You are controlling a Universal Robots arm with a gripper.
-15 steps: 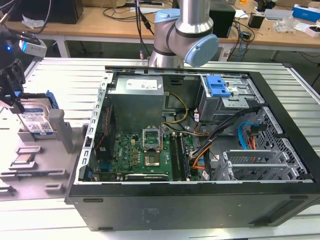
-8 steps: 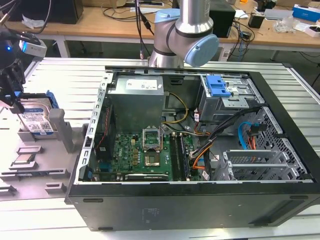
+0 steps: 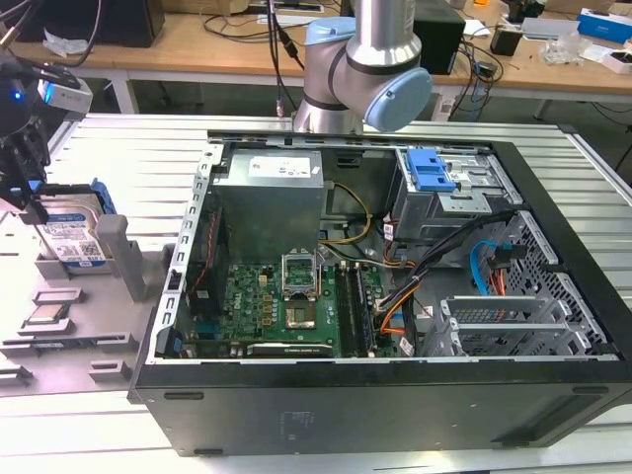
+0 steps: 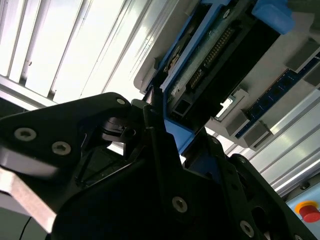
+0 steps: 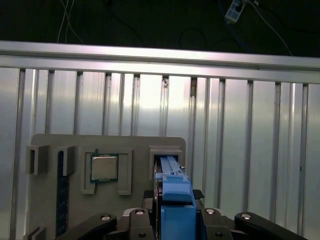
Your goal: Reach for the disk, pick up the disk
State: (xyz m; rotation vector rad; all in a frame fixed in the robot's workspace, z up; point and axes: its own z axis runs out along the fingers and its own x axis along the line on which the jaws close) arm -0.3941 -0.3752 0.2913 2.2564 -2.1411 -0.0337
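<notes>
Table: ribbed silver aluminium tabletop (image 3: 128, 148) under everything.
Case: open black metal computer tower (image 3: 395, 415), lying on its side.
Board: green motherboard (image 3: 262, 306) on the case floor.
Power supply: plain grey metal box (image 3: 272, 202) just beyond the board.
Latch: blue ribbed plastic piece (image 3: 430, 170) atop the drive cage.
Fixture: grey plastic holder plate (image 3: 109, 341), at the exterior view's left of the case.
Chip: small square silver processor chip (image 5: 104, 167), seated in a recess of that plate.

gripper (image 3: 39, 215) at disk (image 3: 74, 237) | disk upright in grey holder (image 3: 133, 259) | exterior view's left
</notes>
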